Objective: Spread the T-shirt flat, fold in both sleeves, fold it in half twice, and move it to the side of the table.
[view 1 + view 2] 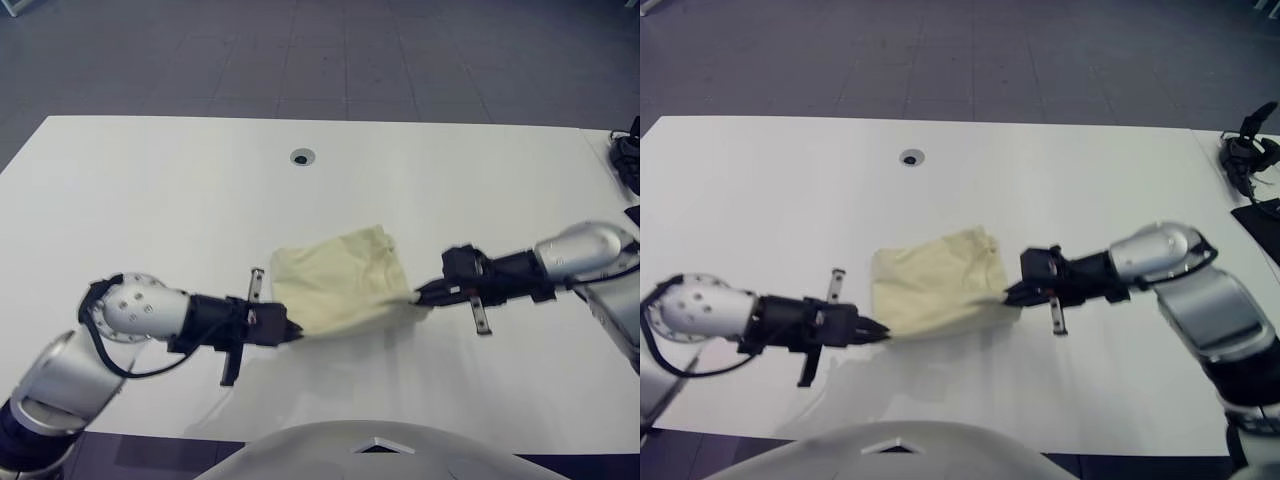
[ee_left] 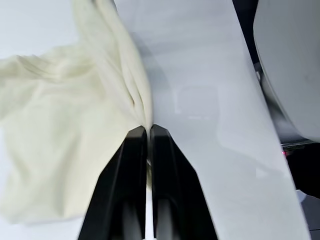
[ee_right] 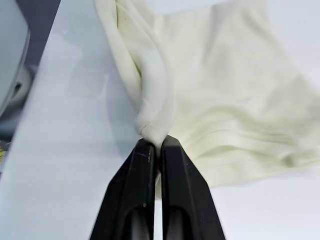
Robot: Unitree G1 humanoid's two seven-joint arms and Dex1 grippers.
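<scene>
Left eye view: your left gripper (image 1: 296, 335) and right gripper (image 1: 420, 297) each clamp their fingers on one end of the near edge of the pale yellow T-shirt (image 1: 340, 272), which is stretched between them. The shirt lies folded in a rough rectangle, its near edge lifted, near the middle of the white table (image 1: 150, 200). You cannot make out its sleeves or collar among the folds.
</scene>
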